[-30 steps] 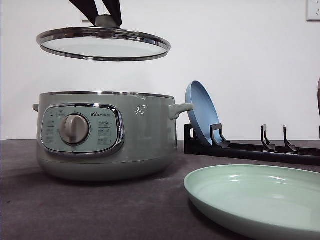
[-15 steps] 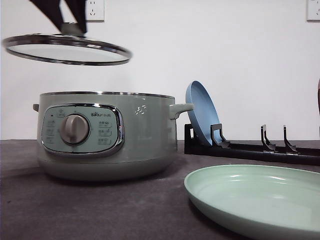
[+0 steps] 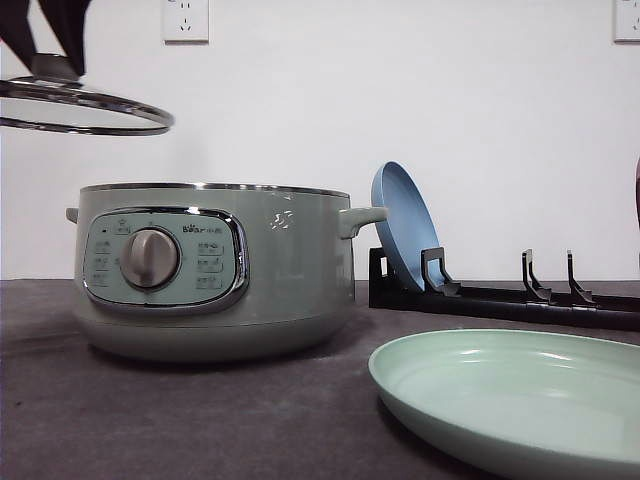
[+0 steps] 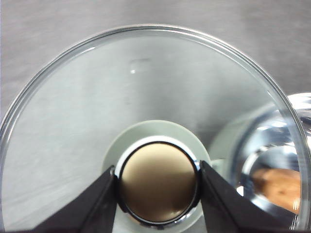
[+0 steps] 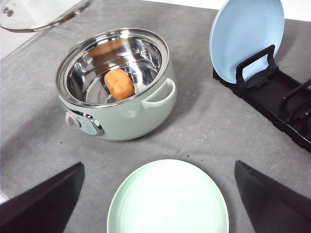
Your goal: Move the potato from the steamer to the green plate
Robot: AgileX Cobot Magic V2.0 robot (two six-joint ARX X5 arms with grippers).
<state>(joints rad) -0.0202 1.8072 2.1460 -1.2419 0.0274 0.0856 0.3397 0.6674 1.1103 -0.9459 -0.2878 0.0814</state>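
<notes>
The orange-brown potato (image 5: 120,83) lies in the bare metal bowl of the sage-green steamer (image 5: 121,116), which stands uncovered at the table's left (image 3: 210,270). My left gripper (image 4: 158,187) is shut on the knob of the glass lid (image 3: 80,105) and holds it in the air, up and to the left of the pot. Through the glass the potato (image 4: 279,187) shows inside the bowl. The empty green plate (image 5: 167,199) lies flat in front of the steamer, to the right (image 3: 520,400). High above that plate my right gripper (image 5: 158,204) hangs open, its fingers (image 5: 43,204) spread wide.
A blue plate (image 5: 245,34) stands on edge in a black dish rack (image 5: 277,102) behind the green plate, right of the steamer. Another, brownish dish stands at the rack's right end. Grey tabletop lies between the pot and the green plate.
My left gripper has carried the lid from above the steamer off to the left and slightly lower. Steamer, plates and rack have not moved.
</notes>
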